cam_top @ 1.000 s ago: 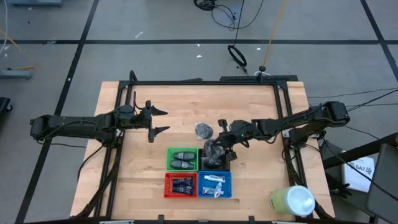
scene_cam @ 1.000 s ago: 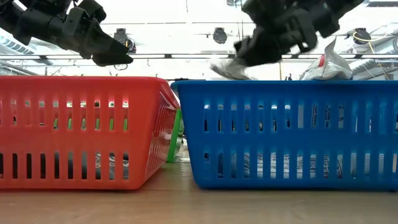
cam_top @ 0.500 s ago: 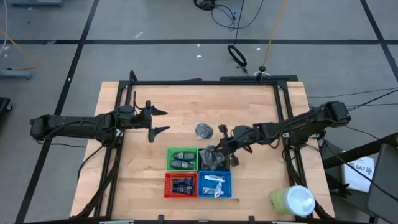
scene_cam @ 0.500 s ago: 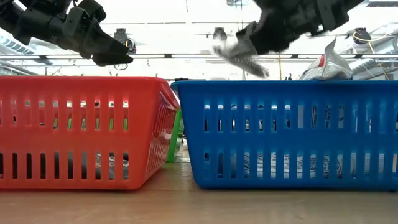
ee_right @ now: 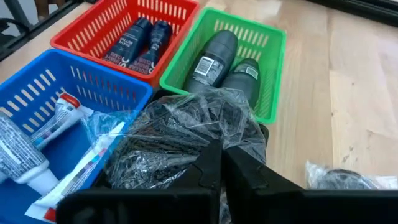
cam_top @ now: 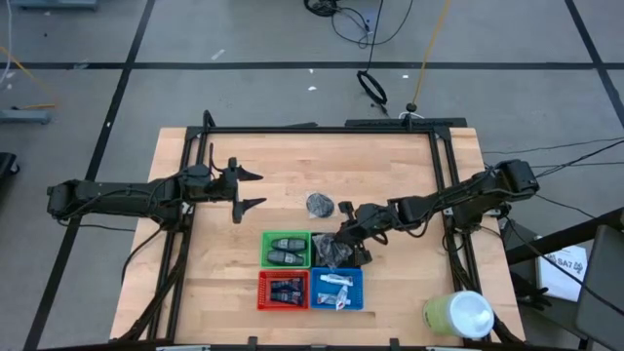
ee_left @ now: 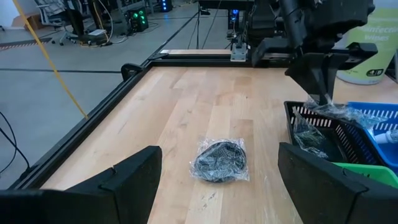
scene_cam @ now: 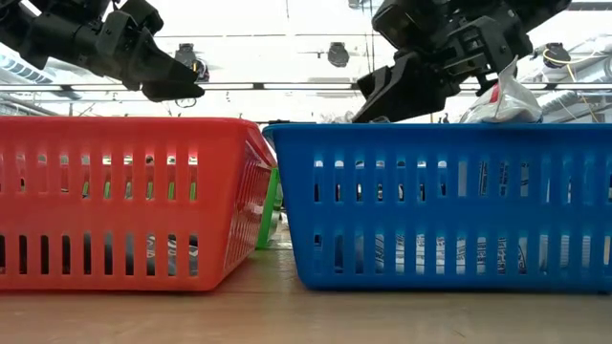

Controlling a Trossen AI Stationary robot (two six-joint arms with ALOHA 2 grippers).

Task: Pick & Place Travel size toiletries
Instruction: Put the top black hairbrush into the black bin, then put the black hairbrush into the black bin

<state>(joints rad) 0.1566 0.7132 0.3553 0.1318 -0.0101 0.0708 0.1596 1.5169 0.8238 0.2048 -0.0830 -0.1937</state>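
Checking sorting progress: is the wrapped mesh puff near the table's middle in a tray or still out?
Out. The mesh puff lies on the bare table, apart from the black tray, in both high and left wrist views.

Four trays (cam_top: 286, 250), two grey ovals (ee_right: 211, 55), two dark blue tubes (ee_right: 132, 37), three white-and-blue tubes (ee_right: 18, 155), two mesh puffs (ee_left: 219, 160).
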